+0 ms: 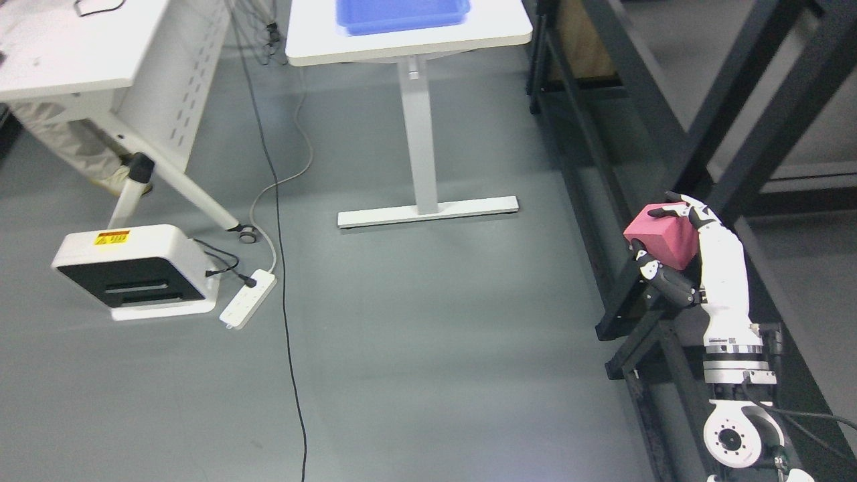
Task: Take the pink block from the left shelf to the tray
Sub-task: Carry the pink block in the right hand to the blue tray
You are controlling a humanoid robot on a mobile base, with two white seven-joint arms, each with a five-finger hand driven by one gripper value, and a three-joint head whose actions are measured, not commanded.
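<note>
I have the pink block clamped in the right hand beside the black shelf frame; next I carry it to the blue tray on the white table's near edge.

A single head camera is looking steeply down across the grey floor, facing a far white table, with dark shelving running along the right edge.

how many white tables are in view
2: one white table at the top left corner, and another at top centre carrying the blue tray. Both are cut off by the frame, so more may stand beyond it.
</note>
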